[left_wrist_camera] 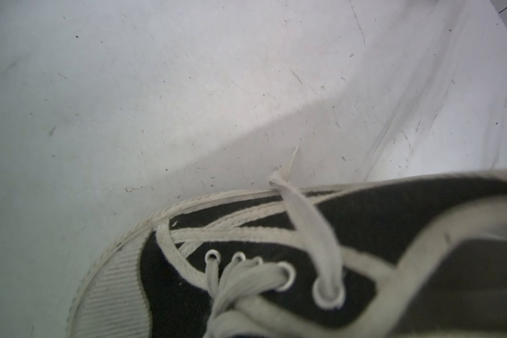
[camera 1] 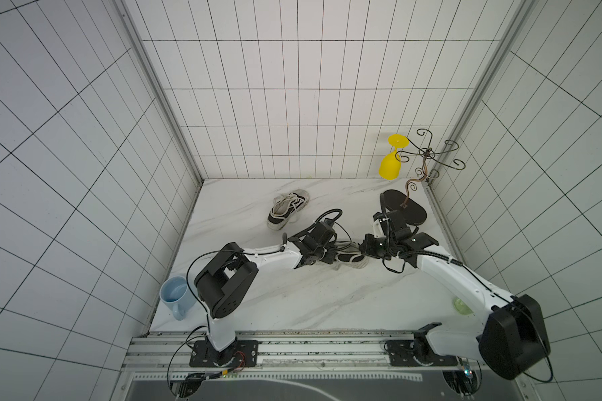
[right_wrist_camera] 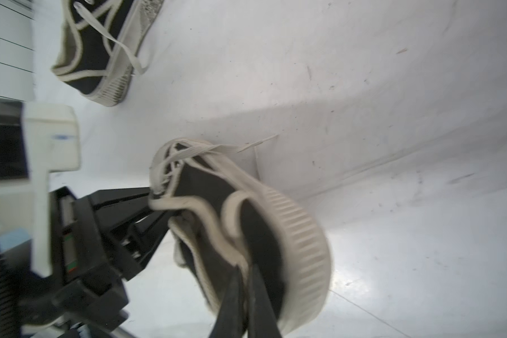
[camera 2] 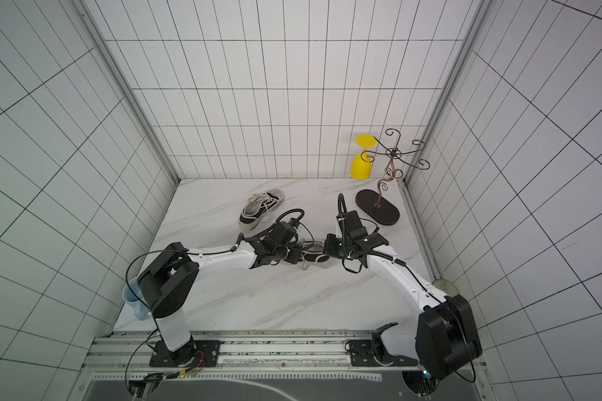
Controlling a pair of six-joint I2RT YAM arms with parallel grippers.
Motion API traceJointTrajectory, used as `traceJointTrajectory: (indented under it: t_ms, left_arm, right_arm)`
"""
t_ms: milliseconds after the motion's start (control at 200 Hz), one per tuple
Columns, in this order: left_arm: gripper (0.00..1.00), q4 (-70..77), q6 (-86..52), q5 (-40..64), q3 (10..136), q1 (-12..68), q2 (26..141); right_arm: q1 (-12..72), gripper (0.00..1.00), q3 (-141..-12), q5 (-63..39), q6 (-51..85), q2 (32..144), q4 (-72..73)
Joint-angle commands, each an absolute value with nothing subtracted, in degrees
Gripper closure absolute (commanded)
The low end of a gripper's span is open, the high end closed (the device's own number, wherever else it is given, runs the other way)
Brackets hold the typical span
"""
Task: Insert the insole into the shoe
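Here two shoes: far shoe [camera 1: 287, 210] free, near shoe [right_wrist_camera: 261, 231] seemingly pinched by left end effector [right_wrist_camera: 154, 201], right end effector [right_wrist_camera: 245, 272].

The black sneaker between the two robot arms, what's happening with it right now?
Both arms are on the black canvas sneaker with a white ribbed sole, mid-table. The left gripper is shut on its laced upper edge, and the right gripper is pinched shut on the rim of its opening at the heel end, with the shoe tipped up. No insole can be made out, so whether it is in yet is unclear. A second matching sneaker lies untouched farther back.
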State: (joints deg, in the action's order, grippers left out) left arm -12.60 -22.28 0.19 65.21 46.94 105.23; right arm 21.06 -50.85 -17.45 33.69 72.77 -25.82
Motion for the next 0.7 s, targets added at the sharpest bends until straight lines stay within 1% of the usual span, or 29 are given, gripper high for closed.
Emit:
traceJointTrajectory:
  t_ms: [0,55,110,175,275,430,550,695]
  left_arm:
    - [1.0,-17.33,-22.87,0.0,64.75,46.54,108.57]
    - [1.0,-17.36,-22.93,-0.2,64.91,46.5,108.97]
    - [1.0,-17.58,-23.07,-0.77,65.12,46.43,109.16]
    - [1.0,-17.49,-23.2,-1.08,65.09,46.24,109.0]
    - [1.0,-17.4,-23.38,-1.36,65.03,46.06,108.39]
    - [1.0,-17.52,-23.31,-1.71,65.34,46.05,108.02]
    - [1.0,-17.76,-23.29,-1.77,65.8,46.03,108.02]
    - [1.0,-17.39,-23.13,-1.79,65.49,45.97,107.33]
  right_arm:
    - [17.95,0.91,-46.65,-27.63,36.2,70.06,-16.14]
    - [16.92,0.82,-46.84,-28.1,36.08,69.41,-16.13]
    - [15.23,0.75,-46.49,-28.83,36.13,69.41,-16.12]
    - [14.51,0.72,-47.72,-27.27,33.87,70.6,-19.76]
    - [14.81,0.65,-52.01,-24.31,28.42,73.32,-26.82]
    - [20.49,0.56,-60.13,-15.93,20.55,79.47,-38.6]
    - [24.77,0.48,-62.16,-11.81,19.41,81.54,-40.69]
    - [25.75,0.46,-61.79,-6.47,21.24,83.95,-40.32]
